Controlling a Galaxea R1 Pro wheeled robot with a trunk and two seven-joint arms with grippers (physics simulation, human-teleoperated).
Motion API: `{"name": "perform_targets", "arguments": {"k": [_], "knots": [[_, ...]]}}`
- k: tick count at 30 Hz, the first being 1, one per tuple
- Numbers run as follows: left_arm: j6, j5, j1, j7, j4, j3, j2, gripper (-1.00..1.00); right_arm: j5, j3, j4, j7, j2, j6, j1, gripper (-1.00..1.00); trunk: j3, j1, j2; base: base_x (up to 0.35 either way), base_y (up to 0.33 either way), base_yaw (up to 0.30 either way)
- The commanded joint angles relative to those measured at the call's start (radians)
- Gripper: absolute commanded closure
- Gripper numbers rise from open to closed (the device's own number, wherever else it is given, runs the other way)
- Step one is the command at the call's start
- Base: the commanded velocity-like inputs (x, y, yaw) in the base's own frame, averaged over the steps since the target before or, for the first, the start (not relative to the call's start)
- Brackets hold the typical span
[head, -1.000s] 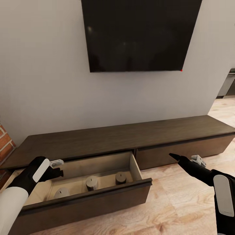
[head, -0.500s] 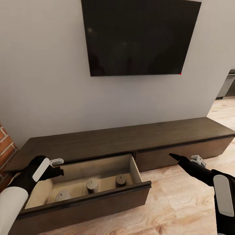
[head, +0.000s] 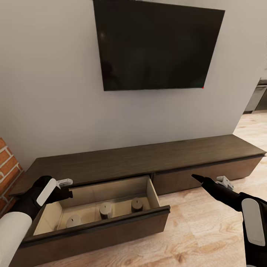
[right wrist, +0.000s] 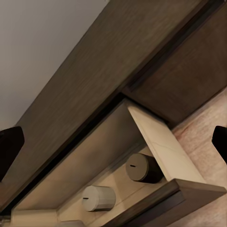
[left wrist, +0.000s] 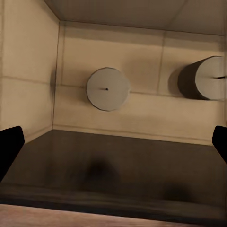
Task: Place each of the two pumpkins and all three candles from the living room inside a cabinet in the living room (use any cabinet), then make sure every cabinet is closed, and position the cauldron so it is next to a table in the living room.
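Inside the pulled-out left drawer of the long, low, dark brown wooden cabinet (head: pixel 148 157), three stubby grey cylindrical candles (head: pixel 105 210) stand along its pale floor. The left gripper (head: pixel 66 188) hovers over the drawer's left rear corner, the right gripper (head: pixel 207 180) before the closed right drawer; both spread wide, empty.

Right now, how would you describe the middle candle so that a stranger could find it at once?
Below the wall television runs a long dark cabinet with its left drawer pulled open. Three candles stand in a row inside; the middle candle has a neighbour on each side.
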Motion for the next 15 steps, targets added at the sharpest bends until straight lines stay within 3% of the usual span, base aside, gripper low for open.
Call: {"name": "perform_targets", "arguments": {"k": [1, 6, 15], "knots": [[0.002, 0.010, -0.001, 0.009, -0.001, -0.005, 0.001, -1.00, 0.003, -0.001, -0.001, 0.004, 0.000, 0.005, -0.001, -1.00, 0.002, -0.004, 0.007, -0.011, 0.000, 0.000], [0.002, 0.010, -0.001, 0.009, -0.002, -0.004, 0.001, -1.00, 0.003, 0.002, -0.001, 0.004, 0.000, 0.005, -0.001, -1.00, 0.018, -0.023, 0.042, -0.142, 0.000, 0.000], [0.002, 0.010, -0.001, 0.009, -0.003, -0.004, 0.001, -1.00, 0.003, 0.006, 0.000, 0.004, 0.000, 0.005, -0.001, -1.00, 0.046, -0.058, 0.105, -0.306, 0.000, 0.005]]}}
